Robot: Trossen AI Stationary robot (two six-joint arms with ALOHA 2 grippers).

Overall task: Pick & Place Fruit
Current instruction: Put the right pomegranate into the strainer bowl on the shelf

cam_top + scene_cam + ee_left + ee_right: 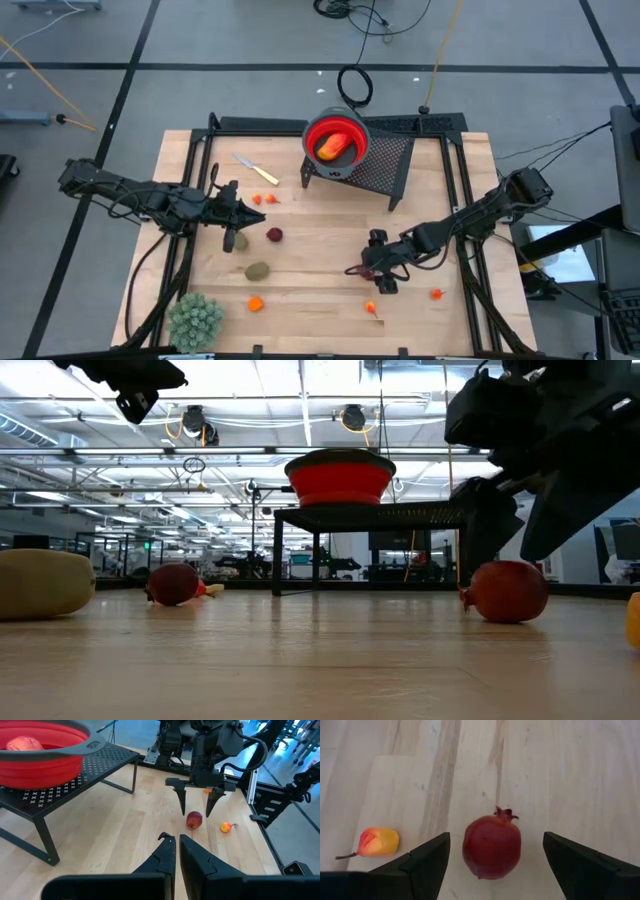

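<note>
I have the right gripper (pixel 492 862) low over the right half of the table (pixel 300 290), its fingers spread wide on either side of a dark red pomegranate (pixel 492 847) that sits on the wood between them, not touching either finger. Just beside it lies a small orange-yellow fruit (pixel 378 842) with a thin stem.

My left gripper (pixel 175 842) hangs above the left half of the table, clenched on nothing.

Near it on the table I see another dark red fruit (pixel 274 235) and two brown kiwis (pixel 257 270), with small orange pieces (pixel 255 303) scattered around.

The red bowl (pixel 337 137) sits on a black mesh stand (pixel 385 165) at the far side, with a red-orange fruit (pixel 333 147) inside it.
</note>
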